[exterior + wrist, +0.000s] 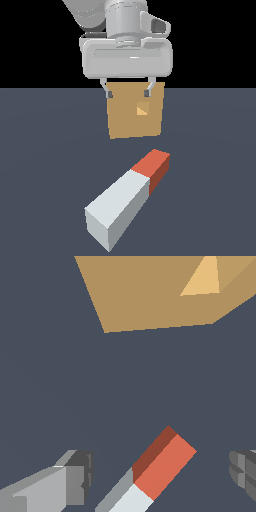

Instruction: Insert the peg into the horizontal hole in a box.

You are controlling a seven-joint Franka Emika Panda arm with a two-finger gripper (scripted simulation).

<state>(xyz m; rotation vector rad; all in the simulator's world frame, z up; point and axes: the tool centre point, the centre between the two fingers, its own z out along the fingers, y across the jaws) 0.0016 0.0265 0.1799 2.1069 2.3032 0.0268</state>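
The gripper hangs above the floor with its fingers spread apart and nothing between them. In the wrist view the two fingertips flank the red-orange end of the peg without touching it, which suggests alignment for a grasp rather than a hold.

The peg lies flat on the floor, its grey-white length nearest the exterior camera and its red-orange end angled toward the box. The box stands beyond it, well apart, with the hole facing the peg.

Judged step: approach before grasp. The peg is not yet lifted, so insertion has not begun. The next move likely requires descent and finger closure across the peg's width.
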